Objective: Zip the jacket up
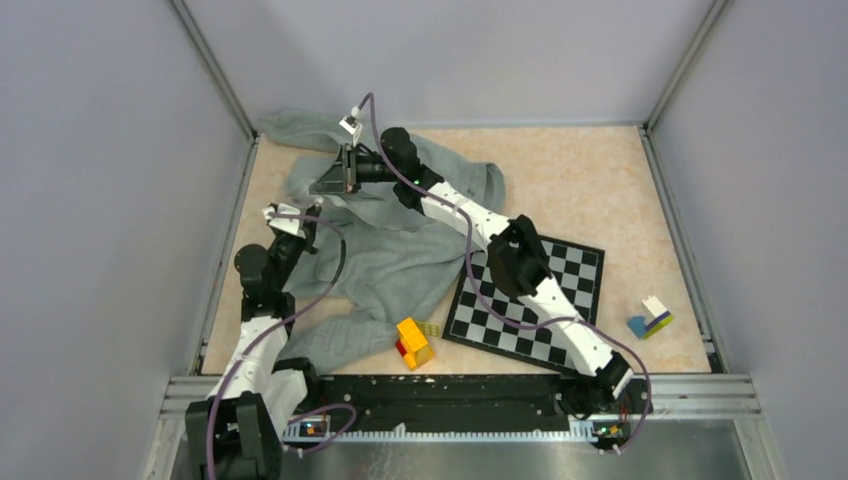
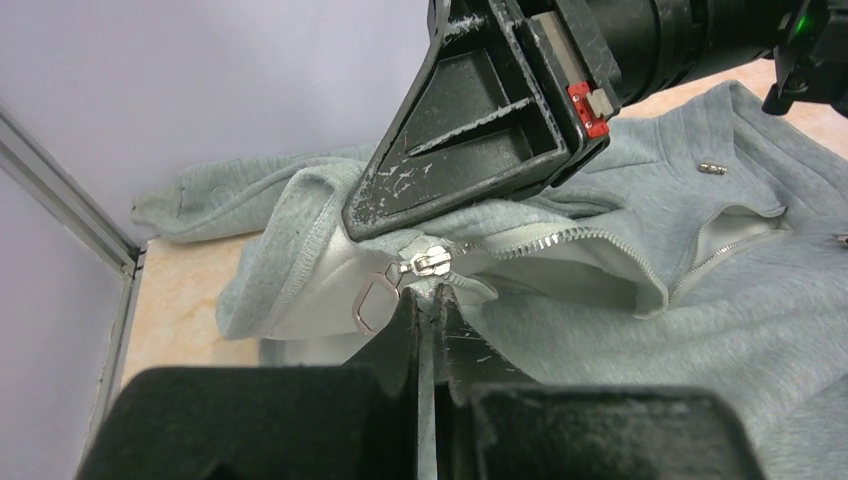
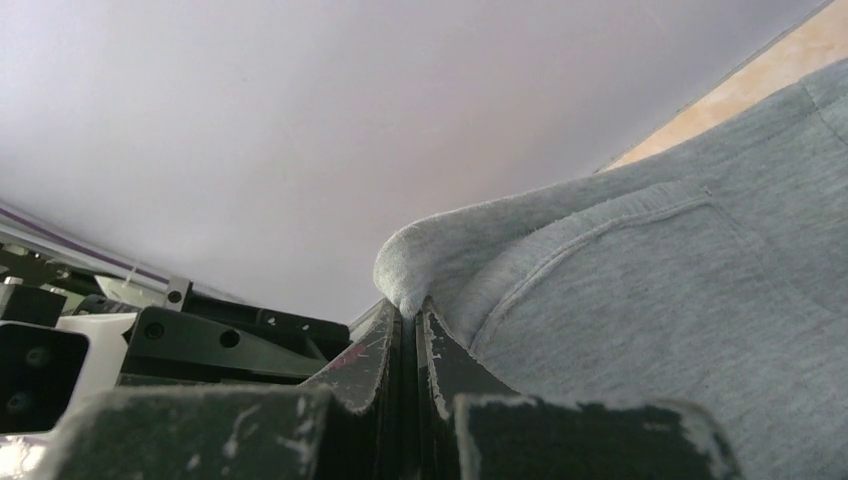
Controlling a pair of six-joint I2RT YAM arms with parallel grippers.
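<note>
- Beige marbled tabletop (image 1: pixel 600 170), boxed in by plain grey walls. I watch it from overhead and through both wrist cameras.
- The jacket (image 1: pixel 400 250), light grey and rumpled, sprawls from the table's centre toward 10 o'clock. A black-and-white chessboard (image 1: pixel 540 300) lies just beside it at 4 o'clock.
- Left gripper (image 2: pixel 428 300): fingers pressed narrow, with a sliver of pale cloth pinched between the tips.
- Right gripper (image 3: pixel 410 308): fingers equally narrow, clamped on a rounded fold of jacket cloth.
- In the left wrist view, the zipper slider (image 2: pixel 425 265) sits at 12 o'clock from my left fingertips, just beside them. Its pull ring (image 2: pixel 368 302) hangs at 9 o'clock.
- The zipper teeth (image 2: pixel 560 238) run off toward 3 o'clock, so that is the zipper's long axis. The right gripper's black finger presses the cloth directly above the slider.
- I judge the left gripper the nearer one to the pull ring.
- Hidden: the right arm covers the slider from overhead, and the right wrist view doesn't show it.
- I cannot tell where the teeth end, or whether the rows are meshed on the slider's 9 o'clock side.
</note>
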